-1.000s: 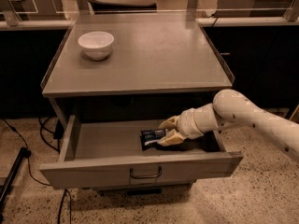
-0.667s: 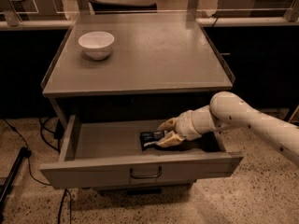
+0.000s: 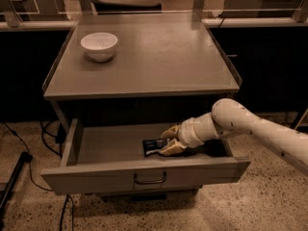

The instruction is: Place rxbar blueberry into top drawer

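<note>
Inside the pulled-out top drawer, right of centre: claw, closed, tips pointing left. Held between the tips: rxbar blueberry, flat on the drawer floor, long axis roughly left-right. Probably calls for opening the claw to release the bar.

Wide shallow grey top drawer pulled open. Flat navy-black rxbar blueberry inside, right of centre. Cream hand inside drawer, at bar's right end. White bowl on grey table.
</note>
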Action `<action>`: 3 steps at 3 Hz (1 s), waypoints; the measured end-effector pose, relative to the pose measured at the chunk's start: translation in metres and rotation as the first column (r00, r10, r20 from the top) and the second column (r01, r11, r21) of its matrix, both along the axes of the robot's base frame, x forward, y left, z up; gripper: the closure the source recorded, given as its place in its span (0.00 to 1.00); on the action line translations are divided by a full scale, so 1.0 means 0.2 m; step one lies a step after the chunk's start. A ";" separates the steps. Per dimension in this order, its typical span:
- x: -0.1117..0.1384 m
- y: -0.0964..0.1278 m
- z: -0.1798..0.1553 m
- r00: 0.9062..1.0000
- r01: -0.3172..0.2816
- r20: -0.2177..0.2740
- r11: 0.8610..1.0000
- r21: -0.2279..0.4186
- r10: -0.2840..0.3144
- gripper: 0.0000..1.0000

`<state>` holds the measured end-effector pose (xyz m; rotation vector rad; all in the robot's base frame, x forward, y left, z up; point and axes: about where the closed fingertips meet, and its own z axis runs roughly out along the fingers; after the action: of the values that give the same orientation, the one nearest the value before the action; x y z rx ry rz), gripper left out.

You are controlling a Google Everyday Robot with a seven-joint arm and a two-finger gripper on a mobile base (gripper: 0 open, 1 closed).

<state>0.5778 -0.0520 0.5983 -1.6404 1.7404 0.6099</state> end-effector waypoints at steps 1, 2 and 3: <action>0.00 0.00 0.00 1.000 0.000 0.000 1.000 0.000 0.000 0.82; 0.00 0.00 0.00 1.000 0.000 0.000 1.000 0.000 0.000 0.57; 0.00 0.00 0.00 1.000 0.000 0.000 1.000 0.000 0.000 0.36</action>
<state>0.5777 -0.0519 0.5982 -1.6405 1.7403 0.6101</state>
